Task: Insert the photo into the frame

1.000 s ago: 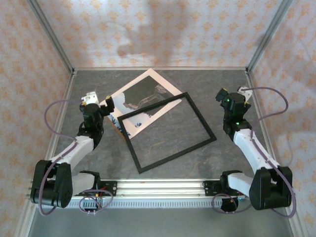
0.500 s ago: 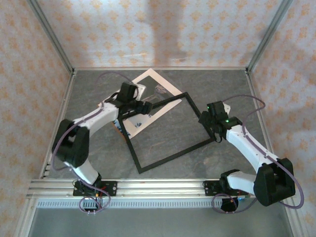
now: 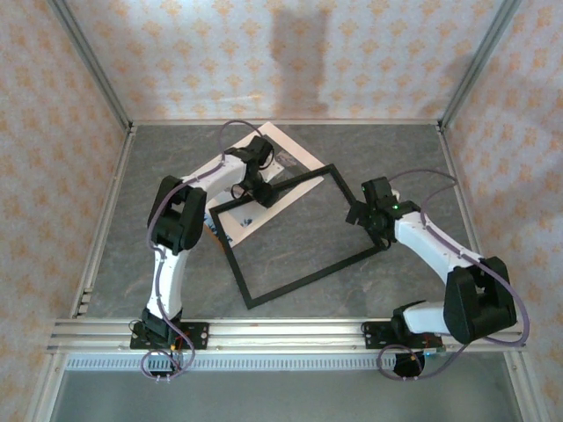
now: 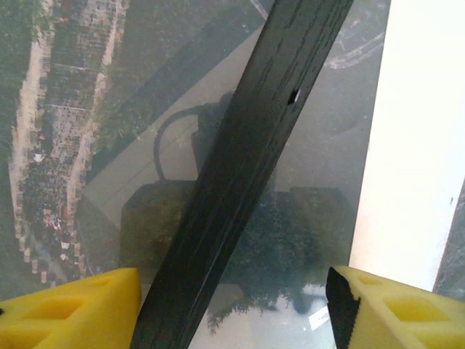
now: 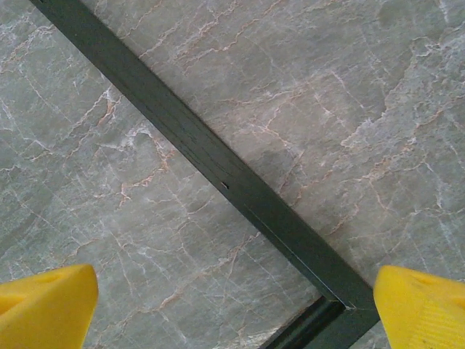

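- The thin black rectangular picture frame (image 3: pixel 317 276) lay flat and askew on the grey marbled table (image 3: pixel 422 149). Its far-left corner overlapped the large white-bordered paper photo (image 3: pixel 295 156) of a dark green hill.
- The photo lay face up, partly beneath the frame's far rail, with its far corner jutting toward the back wall.
- The print looked light and limp, likely to bend or crease under a careless pinch. The sheen on its face in the left wrist view suggested a slippery surface.
- Lying flat on the table, it offered little to pinch. The exposed white border at its far edge seemed the safest hold, once the rail was off it.
- The frame, by contrast, appeared stiff and light, and its narrow rails should take a firm pinch.
- The left arm reached far forward with its elbow raised and its wrist turned down over the far rail. The left gripper (image 3: pixel 261 192) stood apart, its yellow pads (image 4: pixel 69 313) on either side of the rail with a gap on each side, holding nothing.
- The right arm stretched inward, placing the right gripper (image 3: pixel 362 215) above the frame's right-hand rail near a corner. Its yellow fingertips (image 5: pixel 43 305) were spread wide and clear of the rail, gripping nothing
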`<action>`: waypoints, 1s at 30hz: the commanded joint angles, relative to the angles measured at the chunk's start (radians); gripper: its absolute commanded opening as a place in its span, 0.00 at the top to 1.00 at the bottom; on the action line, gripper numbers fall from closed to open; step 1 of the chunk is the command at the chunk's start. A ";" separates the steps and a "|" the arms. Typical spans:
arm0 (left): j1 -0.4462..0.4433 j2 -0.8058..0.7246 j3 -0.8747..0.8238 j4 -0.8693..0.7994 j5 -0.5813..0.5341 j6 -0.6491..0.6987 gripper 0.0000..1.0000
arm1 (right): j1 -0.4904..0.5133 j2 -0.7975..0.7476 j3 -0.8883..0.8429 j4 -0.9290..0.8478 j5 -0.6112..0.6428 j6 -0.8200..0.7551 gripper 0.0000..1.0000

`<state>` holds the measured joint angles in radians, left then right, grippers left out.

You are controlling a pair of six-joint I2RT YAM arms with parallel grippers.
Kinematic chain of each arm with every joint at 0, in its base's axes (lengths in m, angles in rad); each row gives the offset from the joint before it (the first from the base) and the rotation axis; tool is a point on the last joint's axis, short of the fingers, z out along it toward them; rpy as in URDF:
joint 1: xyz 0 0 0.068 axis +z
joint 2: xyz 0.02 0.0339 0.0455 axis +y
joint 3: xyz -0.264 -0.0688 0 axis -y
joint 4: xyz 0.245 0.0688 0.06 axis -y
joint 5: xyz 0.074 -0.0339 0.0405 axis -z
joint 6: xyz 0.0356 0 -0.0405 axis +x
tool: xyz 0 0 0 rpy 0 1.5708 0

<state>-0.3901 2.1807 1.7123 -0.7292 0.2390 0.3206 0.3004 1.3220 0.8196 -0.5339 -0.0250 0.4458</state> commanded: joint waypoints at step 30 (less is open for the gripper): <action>0.004 0.093 0.169 -0.162 -0.022 -0.004 0.78 | 0.004 0.032 0.054 -0.013 -0.009 0.002 0.00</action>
<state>-0.3901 2.2803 1.8641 -0.8547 0.2089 0.3424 0.3004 1.3605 0.8364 -0.5194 -0.0502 0.4458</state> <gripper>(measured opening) 0.245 0.992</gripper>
